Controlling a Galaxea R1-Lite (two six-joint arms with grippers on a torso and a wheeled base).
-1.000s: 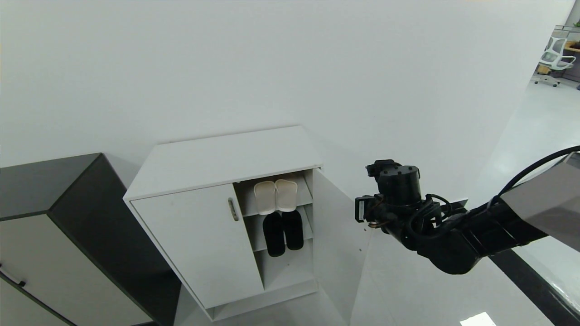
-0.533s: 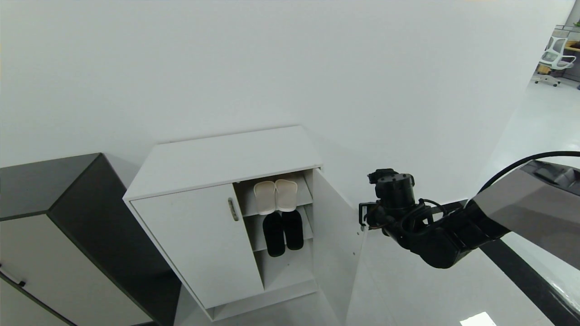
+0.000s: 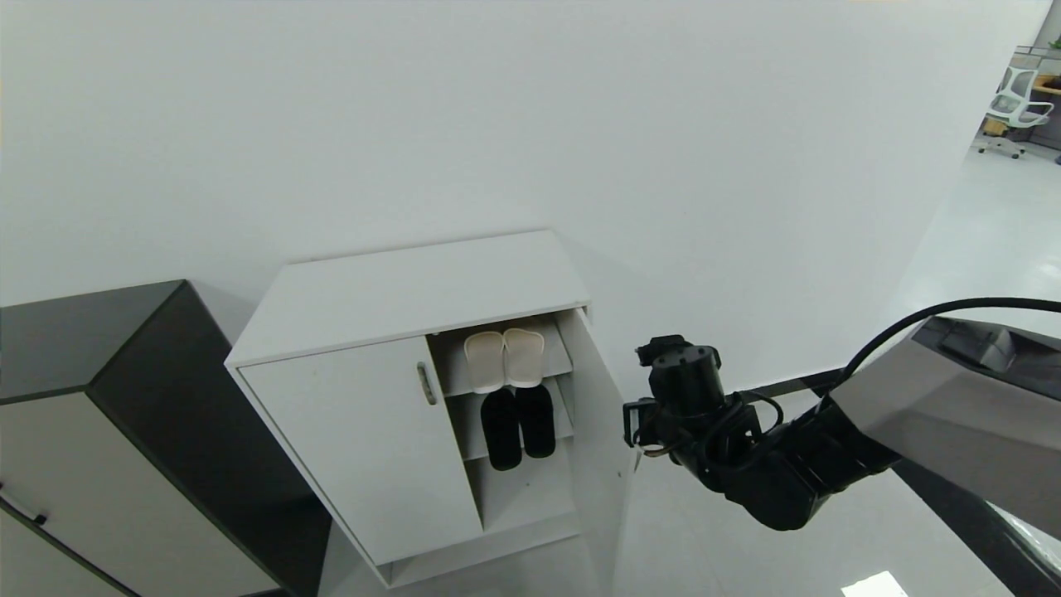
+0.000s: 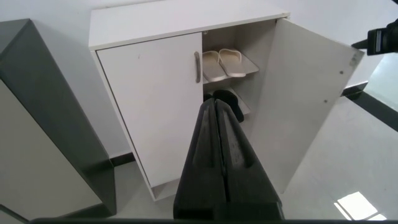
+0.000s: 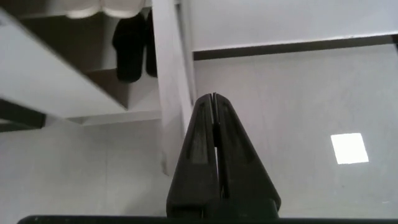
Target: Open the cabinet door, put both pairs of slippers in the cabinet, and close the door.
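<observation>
Both pairs sit inside the white two-door wooden cabinet (image 3: 414, 290): cream foam slippers (image 3: 504, 358) on the top shelf, black slippers (image 3: 518, 424) at their 6 o'clock. My right claw (image 3: 637, 424), clenched on nothing, is at 3 o'clock of the open white door (image 3: 601, 448), by its free edge. The left claw (image 4: 216, 107) is clenched and empty too. My worry is the pinched tips skating off that edge, or the door catching the overhanging black slippers.

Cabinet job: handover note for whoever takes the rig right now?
Left end effector: shut, empty, held off in front of the cabinet.
Right end effector: shut, empty, by the outer side of the open door.
White slippers on the top shelf, black slippers on the shelf below. Other door shut.
Done: door opened, both pairs in.
Left: push the open door shut.
</observation>
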